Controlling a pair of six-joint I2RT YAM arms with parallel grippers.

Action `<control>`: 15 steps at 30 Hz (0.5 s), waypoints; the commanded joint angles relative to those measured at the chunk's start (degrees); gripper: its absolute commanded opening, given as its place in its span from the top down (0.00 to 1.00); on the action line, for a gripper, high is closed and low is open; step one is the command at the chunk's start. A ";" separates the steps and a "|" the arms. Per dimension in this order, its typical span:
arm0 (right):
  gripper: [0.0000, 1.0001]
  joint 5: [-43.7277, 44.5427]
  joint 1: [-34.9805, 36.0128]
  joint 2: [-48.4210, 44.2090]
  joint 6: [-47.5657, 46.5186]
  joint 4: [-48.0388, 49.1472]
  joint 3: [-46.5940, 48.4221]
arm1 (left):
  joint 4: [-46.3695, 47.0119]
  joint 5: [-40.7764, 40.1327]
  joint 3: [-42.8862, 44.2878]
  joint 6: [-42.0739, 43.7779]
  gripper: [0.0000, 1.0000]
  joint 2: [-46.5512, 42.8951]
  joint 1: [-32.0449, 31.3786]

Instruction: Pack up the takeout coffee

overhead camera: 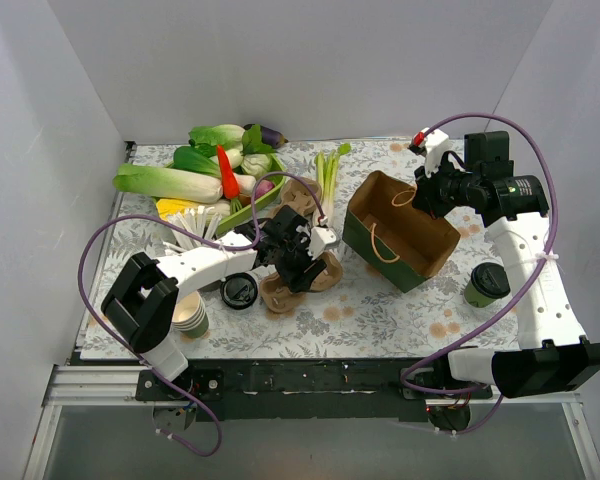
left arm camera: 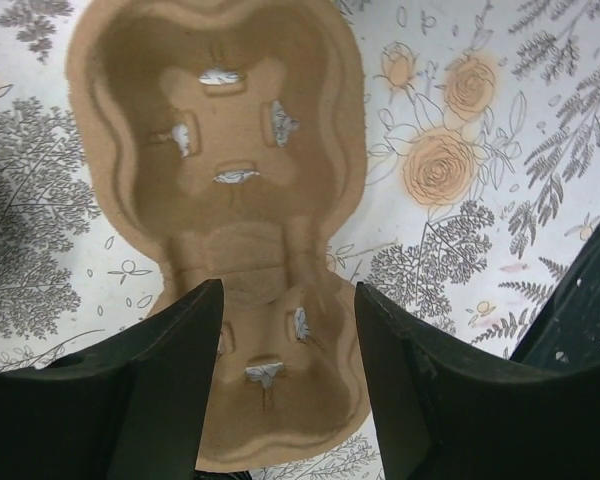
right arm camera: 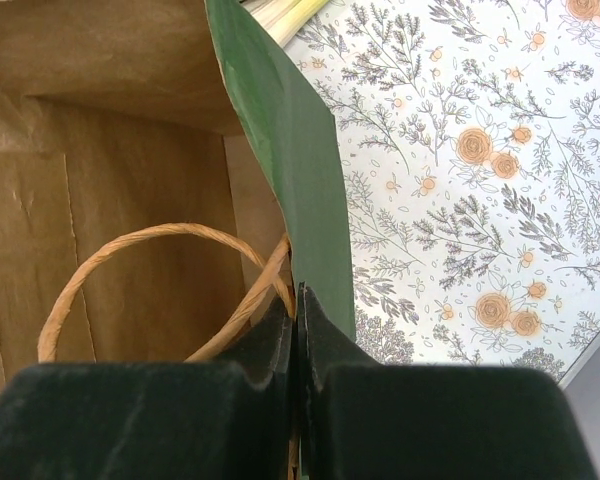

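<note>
While the left arm stretches toward the table's middle, the left gripper (left arm camera: 288, 300) hangs spread wide over a cup carrier (left arm camera: 220, 130). Bending inward from the right edge, the right gripper (right arm camera: 296, 300) pinches the rim of the paper bag (right arm camera: 290, 160). The takeout coffee (overhead camera: 487, 283) stands near that edge.

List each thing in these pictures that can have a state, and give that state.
takeout coffee: upright, lid on, not yet packed.
paper bag: upright, mouth open.
cup carrier: lying flat, empty.
loose black lid: lying flat, on no cup.
left fingers: open, over the cup carrier.
right fingers: shut on the paper bag's wall.
</note>
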 commanded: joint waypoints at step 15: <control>0.99 -0.79 -0.43 0.29 1.18 3.19 0.59 | 2.56 -6.57 0.88 -2.70 0.54 3.34 -0.14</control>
